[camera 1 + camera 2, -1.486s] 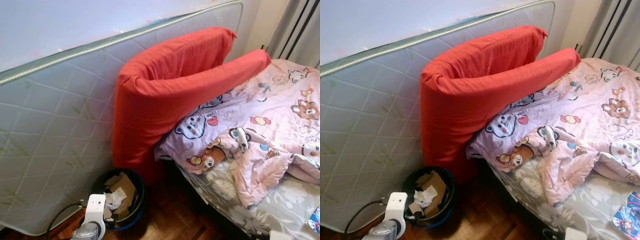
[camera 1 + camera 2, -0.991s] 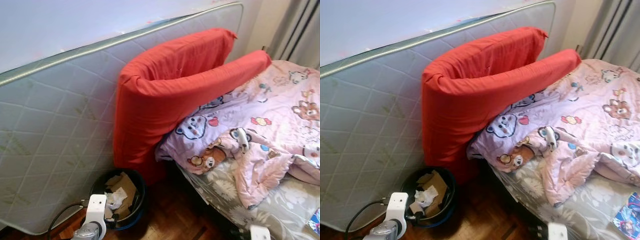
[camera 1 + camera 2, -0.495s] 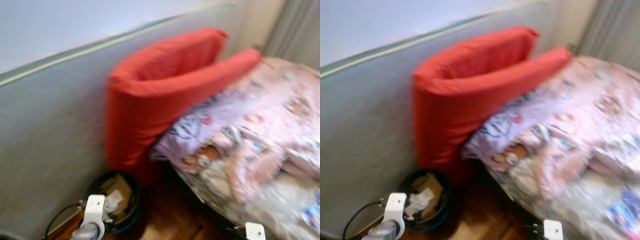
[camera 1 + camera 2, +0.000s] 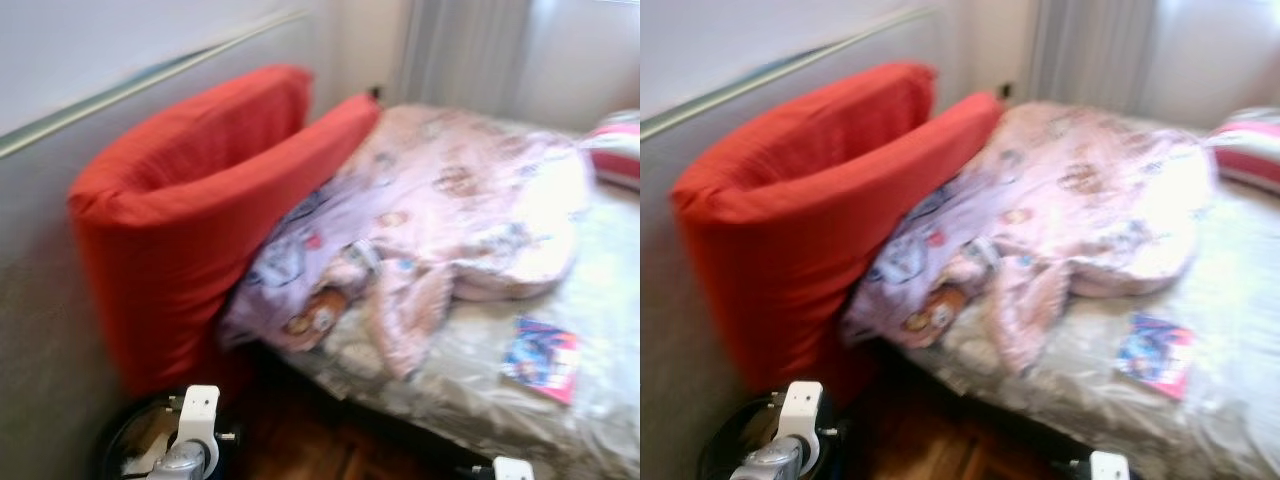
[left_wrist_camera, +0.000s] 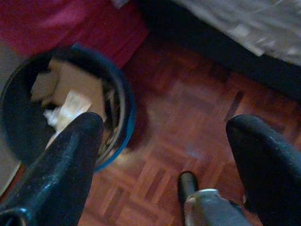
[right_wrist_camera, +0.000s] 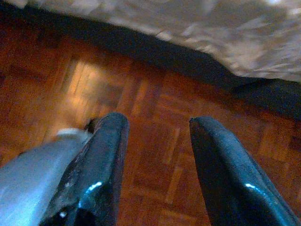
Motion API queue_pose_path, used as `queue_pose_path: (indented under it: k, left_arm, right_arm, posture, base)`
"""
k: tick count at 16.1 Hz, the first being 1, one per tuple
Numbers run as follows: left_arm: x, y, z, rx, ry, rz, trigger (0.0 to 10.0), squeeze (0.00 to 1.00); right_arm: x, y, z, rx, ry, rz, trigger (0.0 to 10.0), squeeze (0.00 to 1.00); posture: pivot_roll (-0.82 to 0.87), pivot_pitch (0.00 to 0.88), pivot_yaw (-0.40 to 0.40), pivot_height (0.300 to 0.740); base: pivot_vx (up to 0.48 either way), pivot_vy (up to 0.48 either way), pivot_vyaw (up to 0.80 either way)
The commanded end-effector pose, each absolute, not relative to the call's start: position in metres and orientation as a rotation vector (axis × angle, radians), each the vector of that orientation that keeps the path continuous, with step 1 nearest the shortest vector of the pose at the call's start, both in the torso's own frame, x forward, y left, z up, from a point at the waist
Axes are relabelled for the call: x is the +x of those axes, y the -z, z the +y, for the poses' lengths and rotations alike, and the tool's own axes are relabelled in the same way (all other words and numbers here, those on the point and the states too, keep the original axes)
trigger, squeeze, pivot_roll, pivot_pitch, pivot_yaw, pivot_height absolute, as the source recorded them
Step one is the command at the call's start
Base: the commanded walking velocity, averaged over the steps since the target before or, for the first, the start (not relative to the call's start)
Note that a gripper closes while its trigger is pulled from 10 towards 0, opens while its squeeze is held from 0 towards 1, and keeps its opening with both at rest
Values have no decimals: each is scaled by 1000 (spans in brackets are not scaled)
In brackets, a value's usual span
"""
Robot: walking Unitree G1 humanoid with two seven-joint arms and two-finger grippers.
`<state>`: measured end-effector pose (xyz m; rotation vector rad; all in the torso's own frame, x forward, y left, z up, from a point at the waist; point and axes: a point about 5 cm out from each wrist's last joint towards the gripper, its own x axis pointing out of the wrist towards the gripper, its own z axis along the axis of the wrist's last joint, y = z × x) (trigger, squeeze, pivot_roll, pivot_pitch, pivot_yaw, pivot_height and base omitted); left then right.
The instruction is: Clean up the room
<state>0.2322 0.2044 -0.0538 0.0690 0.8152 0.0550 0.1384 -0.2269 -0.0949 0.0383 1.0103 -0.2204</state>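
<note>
Scene, left to right, with places given relative to the bed [image 4: 600, 400]. The head views are blurred.

Farthest from the bed, a pale mattress [image 4: 40, 400] stands on edge against the wall. A red cushion [image 4: 190, 220], folded into a U, leans on the mattress, and its nearer arm touches the bed's left end. Below the cushion, on the parquet floor [image 5: 178, 141] just beside the bed's corner, sits a dark bin [image 5: 123, 106] with a blue rim; it holds cardboard [image 5: 77, 84] and crumpled white paper [image 5: 66, 110].

The left hand [image 5: 164, 155] hangs above the floor between bin and bed frame, its two black fingers [image 5: 70, 165] spread wide with nothing between them. The left arm's white wrist mount [image 4: 197, 415] rises in front of the bin.

On the bed, a pink quilt [image 4: 450, 210] printed with cartoon animals lies rumpled across the left half, one corner draping over the near edge. Beyond it lies the grey floral sheet. A colourful booklet [image 4: 542, 358] lies flat on the sheet near the bed's front edge, apart from the quilt. A red-and-white striped pillow [image 4: 615, 150] lies at the far right.

The right hand [image 6: 157, 155] hangs low over the floor beside the bed's dark underside, fingers [image 6: 221, 165] apart, holding nothing. Grey curtains [image 4: 470, 50] hang behind the bed.
</note>
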Motion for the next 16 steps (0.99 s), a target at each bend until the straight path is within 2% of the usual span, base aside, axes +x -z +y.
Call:
queue_pose_path:
  k: [1, 5, 16]
  left_arm:
    - [228, 56, 212, 87, -70, 837, 10000, 0]
    - [228, 55, 212, 89, -69, 837, 10000, 0]
    - [228, 55, 212, 104, -61, 838, 10000, 0]
  right_arm:
    - [137, 97, -221, 55, 214, 1015, 10000, 0]
    - [136, 97, -220, 62, 220, 1011, 10000, 0]
    - [138, 97, -219, 69, 214, 997, 10000, 0]
  posture:
    - [82, 0, 12, 740]
    - [89, 0, 13, 740]
    - [87, 0, 16, 740]
  base:
    - [0, 0, -788]
    - [0, 0, -725]
    - [0, 0, 0]
